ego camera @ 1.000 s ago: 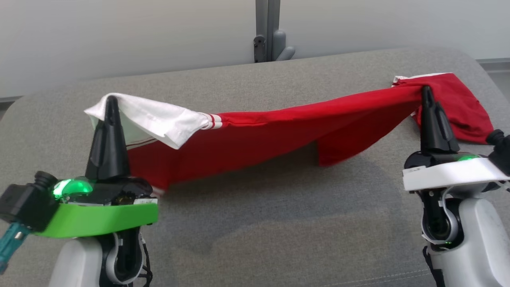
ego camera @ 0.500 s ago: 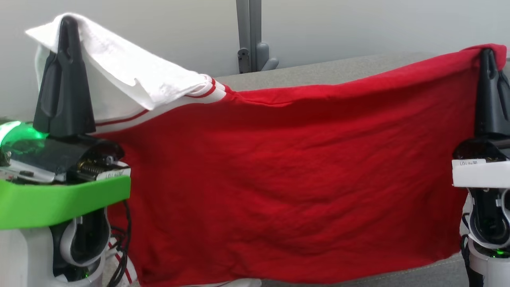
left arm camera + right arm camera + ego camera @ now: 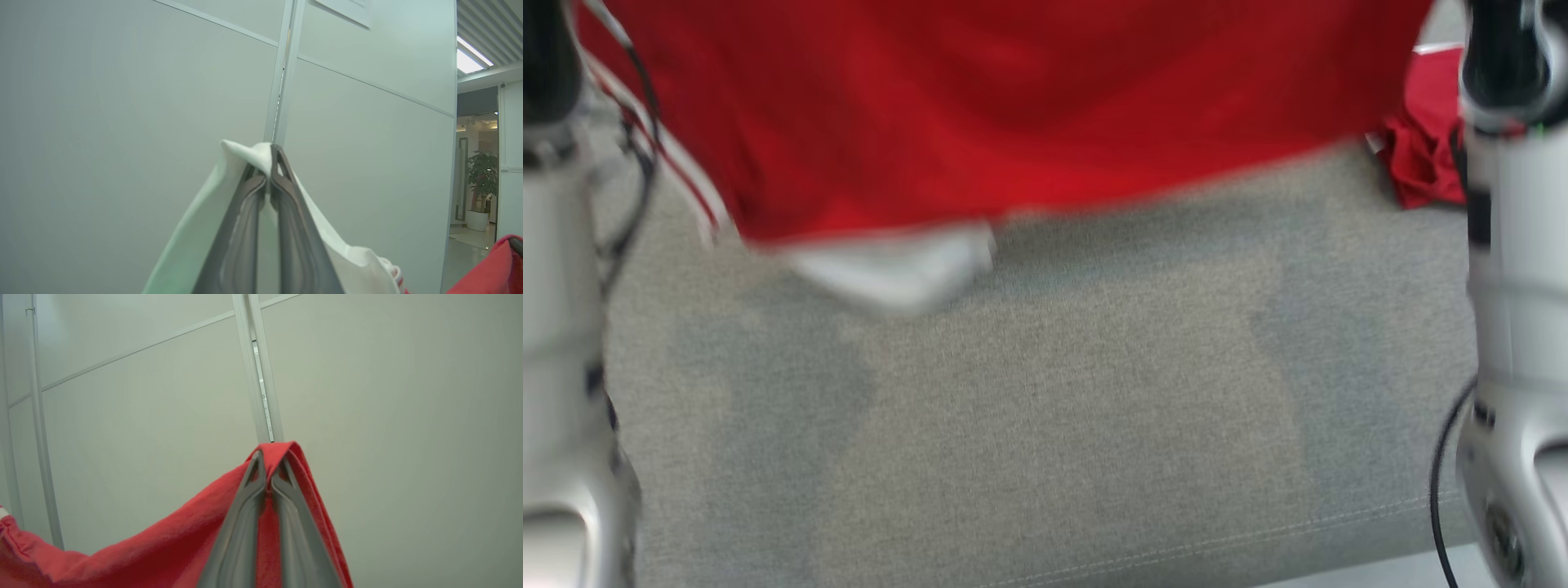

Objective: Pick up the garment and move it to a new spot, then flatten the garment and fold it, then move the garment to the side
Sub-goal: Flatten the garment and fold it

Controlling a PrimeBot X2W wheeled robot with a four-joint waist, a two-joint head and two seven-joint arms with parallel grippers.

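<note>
At left jaws, white garment (image 3: 186,249) corner.

You have the garment (image 3: 1013,106) hanging above the bench's (image 3: 1054,408) far half, strung from the left gripper (image 3: 270,161) on the left to the right gripper (image 3: 268,463) on the right. A second red garment sits at the far right edge, just beside the right forearm (image 3: 1515,286).

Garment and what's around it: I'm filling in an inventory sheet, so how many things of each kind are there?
Garments: 2, one held and one lying at the far right
Pincers: 2, the left pincer and the right pincer, both shut on the held one
Grey cushion: 1
Total: 5
</note>
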